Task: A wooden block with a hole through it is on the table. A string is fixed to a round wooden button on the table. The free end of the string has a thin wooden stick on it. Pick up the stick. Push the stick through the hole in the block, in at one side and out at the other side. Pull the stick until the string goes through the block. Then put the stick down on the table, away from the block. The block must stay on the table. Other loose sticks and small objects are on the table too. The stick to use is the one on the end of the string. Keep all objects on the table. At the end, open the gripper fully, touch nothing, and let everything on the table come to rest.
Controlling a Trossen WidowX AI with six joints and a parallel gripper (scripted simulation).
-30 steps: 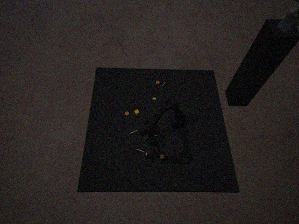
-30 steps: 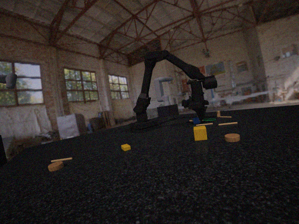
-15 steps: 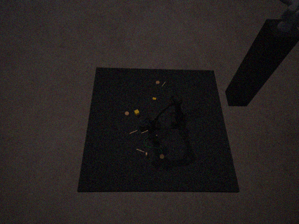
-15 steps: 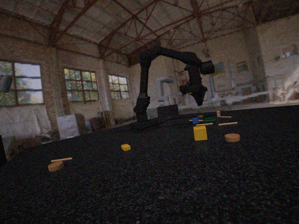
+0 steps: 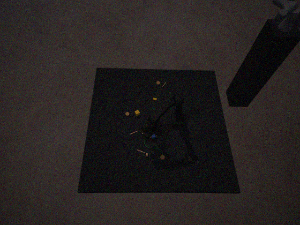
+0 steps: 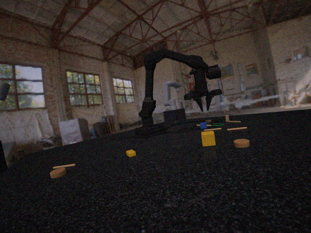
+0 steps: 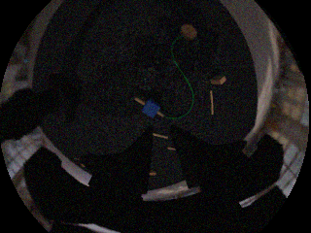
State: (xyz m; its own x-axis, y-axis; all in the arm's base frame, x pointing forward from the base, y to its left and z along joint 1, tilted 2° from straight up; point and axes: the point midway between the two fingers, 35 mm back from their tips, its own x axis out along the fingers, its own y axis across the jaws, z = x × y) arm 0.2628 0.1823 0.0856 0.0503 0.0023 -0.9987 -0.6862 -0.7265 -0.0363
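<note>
The blue block point(image 5: 153, 136) point(image 6: 203, 125) point(image 7: 151, 109) sits on the table. The stick point(image 6: 198, 124) point(image 7: 139, 101) passes through its hole, with an end showing at each side. The green string point(image 5: 146, 145) point(image 6: 217, 125) point(image 7: 191, 99) runs in a curve from one stick end to the round wooden button point(image 5: 162, 157) point(image 6: 208, 121) point(image 7: 189, 32). The string lies outside the block at that side. My gripper point(image 6: 204, 110) point(image 7: 161, 127) is partly open and empty, above the table near the block, and touches nothing.
Loose sticks point(image 5: 133, 132) point(image 6: 237, 128) point(image 7: 212, 103) lie near the block. A small wooden block point(image 5: 146, 154) point(image 6: 227, 118) point(image 7: 220, 81) stands by one stick. A yellow cube point(image 5: 137, 112) point(image 6: 208, 138), a small yellow block point(image 5: 154, 99) point(image 6: 130, 153) and wooden discs point(image 5: 127, 113) point(image 6: 58, 173) lie farther off.
</note>
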